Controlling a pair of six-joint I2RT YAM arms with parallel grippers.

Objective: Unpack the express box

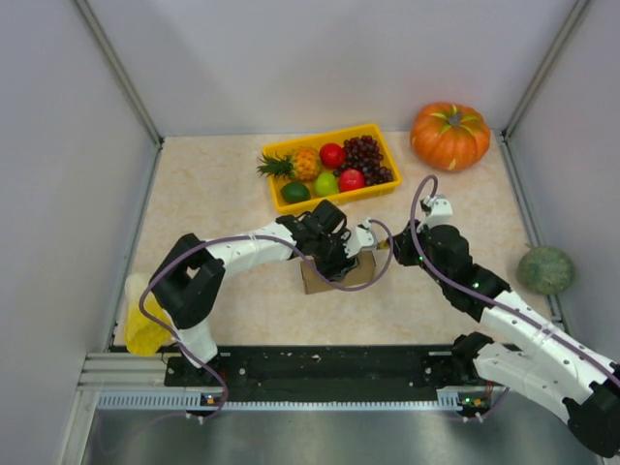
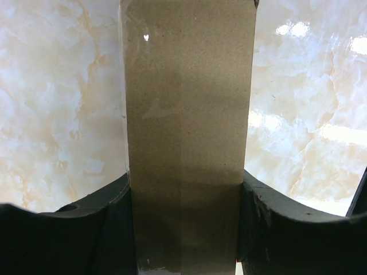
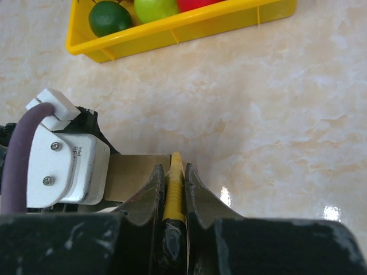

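Note:
The express box (image 1: pixel 339 275), a small plain brown cardboard box, sits on the table's middle. My left gripper (image 1: pixel 332 254) reaches over it from the left and is shut across it. In the left wrist view the box (image 2: pixel 186 114) fills the gap between the black fingers (image 2: pixel 109 217). My right gripper (image 1: pixel 389 248) is at the box's right end, shut on a thin yellow-handled tool (image 3: pixel 174 189). The tool's tip touches the box's edge (image 3: pixel 137 172) in the right wrist view. The box's flaps are hidden by the left gripper.
A yellow tray (image 1: pixel 279 201) of fruit stands behind the box and shows in the right wrist view (image 3: pixel 189 26). An orange pumpkin (image 1: pixel 449 136) is at the back right, a green squash (image 1: pixel 545 269) by the right wall, a yellow object (image 1: pixel 143 325) at the near left.

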